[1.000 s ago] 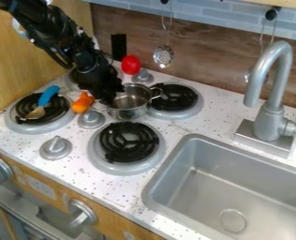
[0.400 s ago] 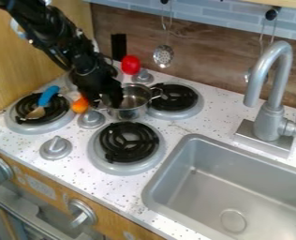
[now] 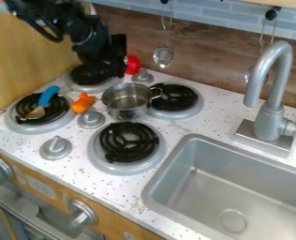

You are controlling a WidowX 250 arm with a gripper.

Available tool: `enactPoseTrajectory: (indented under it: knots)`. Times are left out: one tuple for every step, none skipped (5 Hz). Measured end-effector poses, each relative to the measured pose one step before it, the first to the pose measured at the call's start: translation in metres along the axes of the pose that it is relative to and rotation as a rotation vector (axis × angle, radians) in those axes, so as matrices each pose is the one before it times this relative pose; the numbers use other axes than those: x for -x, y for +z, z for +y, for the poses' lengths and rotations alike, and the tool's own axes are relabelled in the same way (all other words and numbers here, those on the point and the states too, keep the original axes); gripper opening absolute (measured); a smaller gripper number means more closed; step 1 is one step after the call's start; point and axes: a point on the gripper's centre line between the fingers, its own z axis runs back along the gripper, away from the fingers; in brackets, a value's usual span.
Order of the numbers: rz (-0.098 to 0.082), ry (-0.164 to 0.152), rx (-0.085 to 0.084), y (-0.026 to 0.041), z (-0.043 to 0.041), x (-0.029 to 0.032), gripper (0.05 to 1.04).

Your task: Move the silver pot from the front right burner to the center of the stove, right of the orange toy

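Note:
The black gripper [image 3: 113, 70] hangs over the back left burner [image 3: 91, 80], with no object seen in its grasp. Just in front of it and to the right, a small metal pot [image 3: 127, 101] stands between the burners. Behind the gripper's right side is a red round object [image 3: 133, 65], partly hidden by it. An orange object [image 3: 83, 102] lies on the counter left of the pot. On the front left burner [image 3: 53, 112] rests a spoon with a blue handle [image 3: 48, 95].
The back right burner [image 3: 175, 97] and front right burner [image 3: 129, 143] have black coils. Grey knobs [image 3: 55, 148] stand between burners. A sink [image 3: 238, 187] with a tall faucet [image 3: 274, 93] is at the right. A slotted ladle [image 3: 163, 56] hangs on the back wall.
The gripper has risen and moved back from the pot's left side to over the back left burner. The pot and the orange object are more exposed.

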Motion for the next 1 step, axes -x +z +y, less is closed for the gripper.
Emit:
enactPoseTrajectory:
  knots:
    - [-0.0125,-0.0029,-0.0026,0.00297,0.00082,-0.00286,1.005]
